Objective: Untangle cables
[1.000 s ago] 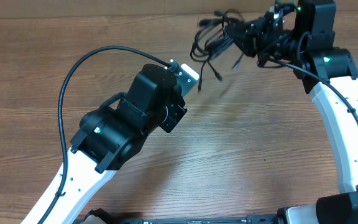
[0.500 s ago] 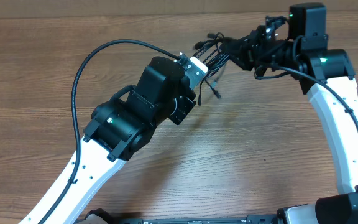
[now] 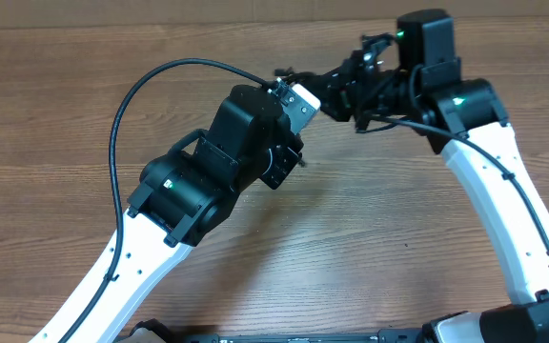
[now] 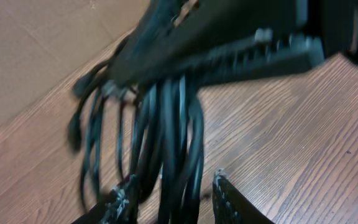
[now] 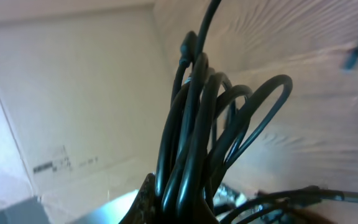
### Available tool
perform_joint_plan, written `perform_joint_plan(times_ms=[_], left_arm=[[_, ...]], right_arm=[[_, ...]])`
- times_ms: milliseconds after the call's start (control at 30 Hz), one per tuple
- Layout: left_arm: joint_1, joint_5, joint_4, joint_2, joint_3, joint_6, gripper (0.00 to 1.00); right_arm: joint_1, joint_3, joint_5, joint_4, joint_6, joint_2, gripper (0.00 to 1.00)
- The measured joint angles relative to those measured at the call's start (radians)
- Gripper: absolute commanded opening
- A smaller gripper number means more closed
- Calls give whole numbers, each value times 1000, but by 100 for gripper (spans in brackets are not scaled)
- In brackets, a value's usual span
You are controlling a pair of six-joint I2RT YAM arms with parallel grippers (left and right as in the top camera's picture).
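Cables [image 4: 166, 137] in rt jaws nr far table [image 3: 65, 114] edge; left jaws straddle.

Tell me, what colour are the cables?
The cables are black; the right wrist view shows them best.

No text can be read in any view. The pale brown cardboard wall [image 5: 73, 93] carries a small dark print [image 5: 53, 163] at eight o'clock, but it is too blurred to read.

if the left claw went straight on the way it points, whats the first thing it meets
The cables: the bundle hanging from the right claw sits just ahead, partly between the fingers of the left claw. The blur leaves the depth unsure.
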Motion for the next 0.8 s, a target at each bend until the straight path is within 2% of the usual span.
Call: perform_joint_plan(times_ms=[33,67,367,533,600,667,700,733,800], left_arm=[[0,-2,-1,0,0,0,7],[1,-3,-4,0,0,6,4],[3,-16,-27,0,4,13,5],[7,-30,-21,0,18,13,4],[8,-35,-11,0,23,13,4],[8,-32,-35,0,27,13,4],[7,-29,-62,0,26,13,4],[6,-27,-76,1,21,13,5],[6,-19,-89,5,7,13,4]], right_arm=[[9,0,-10,11,2,0,4],[18,0,-22,24,5,0,4],[25,0,-26,59,10,0,4],[21,-1,-31,134,14,0,4],[17,-1,-34,167,13,0,15],[5,-1,-14,244,13,0,37],[-11,-1,-2,272,12,0,54],[-31,0,13,299,3,-1,65],[-72,5,36,317,-19,-3,67]])
